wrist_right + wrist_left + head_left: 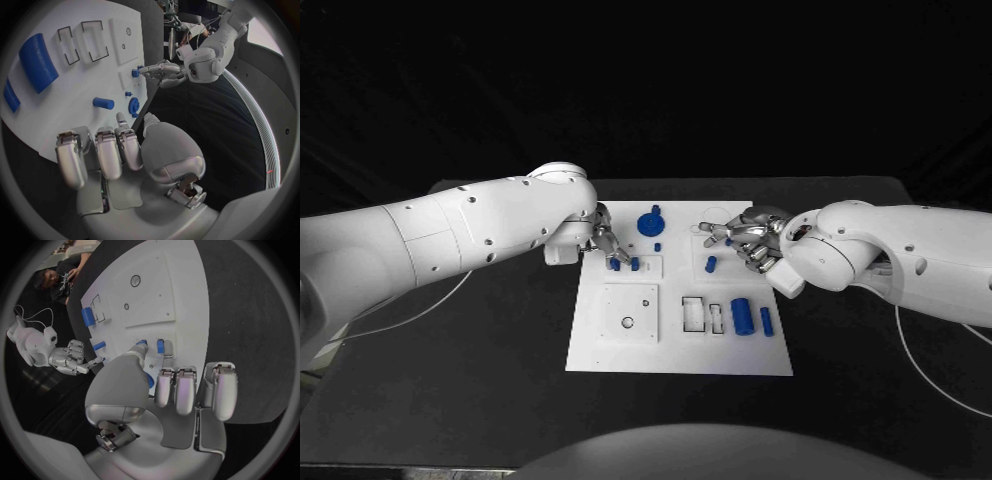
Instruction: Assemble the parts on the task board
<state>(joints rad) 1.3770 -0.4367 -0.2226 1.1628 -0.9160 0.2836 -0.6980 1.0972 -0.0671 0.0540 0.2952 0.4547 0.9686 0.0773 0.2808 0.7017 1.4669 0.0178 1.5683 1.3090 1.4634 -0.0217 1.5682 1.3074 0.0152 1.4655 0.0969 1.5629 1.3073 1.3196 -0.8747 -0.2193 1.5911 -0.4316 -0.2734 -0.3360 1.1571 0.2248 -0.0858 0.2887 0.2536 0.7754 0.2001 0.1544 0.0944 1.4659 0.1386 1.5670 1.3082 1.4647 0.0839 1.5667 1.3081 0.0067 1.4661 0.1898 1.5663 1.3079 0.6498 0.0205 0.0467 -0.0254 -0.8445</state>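
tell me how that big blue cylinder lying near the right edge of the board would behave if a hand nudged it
The big blue cylinder lies on its side on the flat task board, so it would probably roll if pushed across its length. It looks rigid, likely plastic, so probably stiff and light. Its smooth surface might slip between metal fingers.

Left robot hand [607, 245] fingertips hide peg tops, grip unclear, board [678, 355] holes' depth maybe too small.

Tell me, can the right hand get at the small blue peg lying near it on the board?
Probably yes. The right hand hovers nearly closed beside the blue peg, and nothing lies between its fingers and the peg on the task board.
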